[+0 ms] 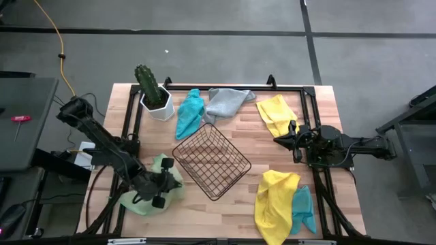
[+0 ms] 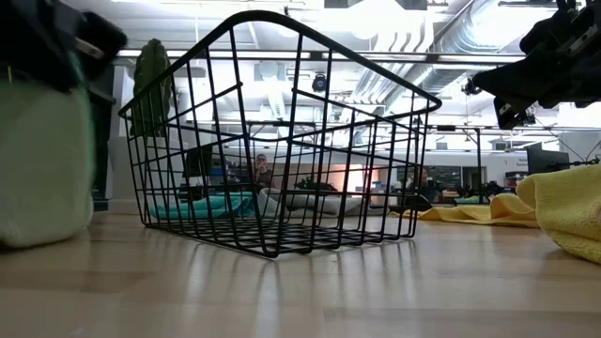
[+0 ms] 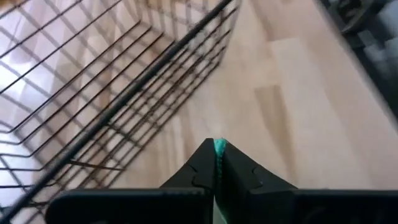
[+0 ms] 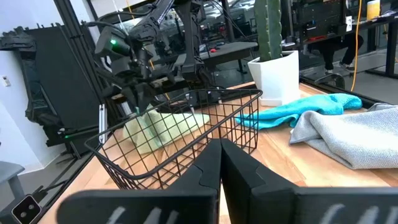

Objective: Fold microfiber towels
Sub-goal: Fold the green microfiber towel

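The light green towel (image 1: 151,194) lies bunched at the table's near left, next to the black wire basket (image 1: 211,162). My left gripper (image 1: 165,185) is over it, slanting down, shut on a sliver of its cloth. A teal towel (image 1: 189,113), a grey towel (image 1: 229,102) and a yellow towel (image 1: 276,114) lie along the far side. Another yellow towel (image 1: 274,199) rests partly on a teal one (image 1: 304,208) at the near right. My right gripper (image 1: 282,139) hovers shut at the right, level, holding nothing. My left gripper pinches a thin bit of the light green towel (image 3: 219,147) between its two fingertips, coming from above at a slant. Only a narrow green strip shows between the fingers; edge or fold, I cannot tell. The towel's bulk (image 2: 42,169) rests on the table below.
A cactus in a white pot (image 1: 155,95) stands at the far left. The basket sits in the middle, close to the right of my left gripper. Bare wood shows between the basket and the right arm (image 1: 334,146). A black frame rail (image 1: 293,87) runs along the far edge.
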Robot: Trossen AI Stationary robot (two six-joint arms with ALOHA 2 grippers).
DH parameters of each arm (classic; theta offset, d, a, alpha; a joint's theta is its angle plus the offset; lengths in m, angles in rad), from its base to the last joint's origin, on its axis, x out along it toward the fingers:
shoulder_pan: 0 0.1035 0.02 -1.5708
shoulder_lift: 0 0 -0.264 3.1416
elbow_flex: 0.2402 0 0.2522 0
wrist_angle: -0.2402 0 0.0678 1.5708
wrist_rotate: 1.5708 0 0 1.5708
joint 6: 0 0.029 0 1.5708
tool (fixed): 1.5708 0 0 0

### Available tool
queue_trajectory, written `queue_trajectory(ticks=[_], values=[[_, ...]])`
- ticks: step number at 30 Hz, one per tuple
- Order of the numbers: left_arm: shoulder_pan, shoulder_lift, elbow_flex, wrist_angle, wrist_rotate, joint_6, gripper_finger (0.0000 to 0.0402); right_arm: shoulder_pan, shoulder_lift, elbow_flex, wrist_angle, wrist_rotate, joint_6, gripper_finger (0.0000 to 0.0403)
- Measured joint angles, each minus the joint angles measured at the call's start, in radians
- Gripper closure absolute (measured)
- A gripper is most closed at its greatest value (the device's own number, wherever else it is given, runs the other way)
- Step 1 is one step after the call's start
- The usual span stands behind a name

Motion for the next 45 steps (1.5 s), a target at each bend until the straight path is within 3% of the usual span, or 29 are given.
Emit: queue_trajectory(ticks=[12, 29, 39, 45], values=[[0.177, 0.021, 0.0, 0.09, 0.02, 0.164, 0.0401, 0.0, 0.0, 0.0, -0.001, 0.0, 0.0, 0.0402], [0.517, 0.273, 0.009, 0.617, 0.214, 0.443, 0.0402, 0.0, 0.0, 0.0, -0.001, 0.0, 0.0, 0.0402], [0.634, 0.371, 0.17, 0.632, 0.28, 0.528, 0.0402, 0.0, 0.0, 0.0, -0.001, 0.0, 0.0, 0.0402], [0.636, 0.366, 0.213, 0.525, 0.372, 0.53, 0.0401, 0.0, 0.0, 0.0, -0.001, 0.0, 0.0, 0.0402]])
